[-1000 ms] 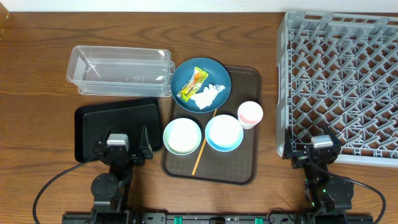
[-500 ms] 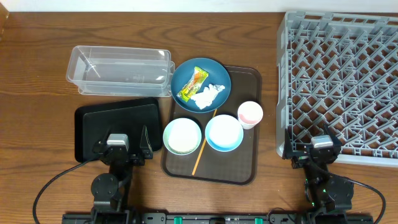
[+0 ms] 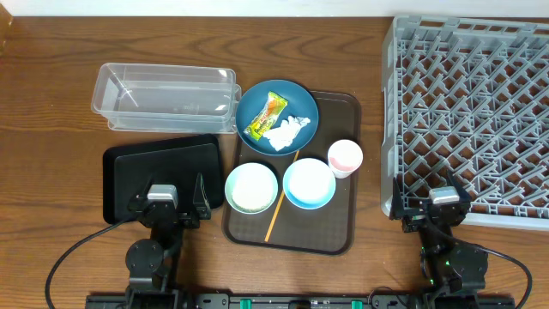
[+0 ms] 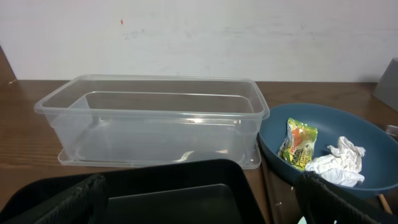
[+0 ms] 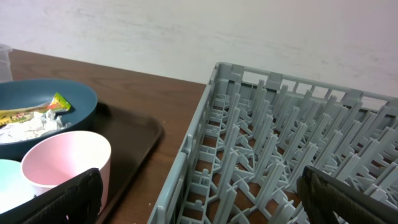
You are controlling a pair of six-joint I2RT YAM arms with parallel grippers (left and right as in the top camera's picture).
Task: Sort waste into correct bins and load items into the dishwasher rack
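Note:
A dark-blue plate (image 3: 300,103) holds the yellow-orange wrapper (image 3: 265,114) and white tissue (image 3: 285,130). It overlaps the back of a brown tray that carries a mint-green bowl (image 3: 251,187), a light-blue bowl (image 3: 309,183) and a pink cup (image 3: 345,158). The clear tub (image 3: 163,96) and black tray (image 3: 159,172) lie to the left, the grey rack (image 3: 472,112) to the right. My left gripper (image 3: 166,192) is open over the black tray's near edge (image 4: 174,193), facing the tub (image 4: 155,118) and plate (image 4: 348,130). My right gripper (image 3: 446,194) is open at the rack's near-left corner (image 5: 280,143), beside the cup (image 5: 65,165). I cannot make out rice grains.
The brown serving tray (image 3: 334,219) sits mid-table with a thin orange stick (image 3: 274,219) lying between the bowls. Bare wood table lies between the tray and the rack, and behind the tub. A wall rises behind the table.

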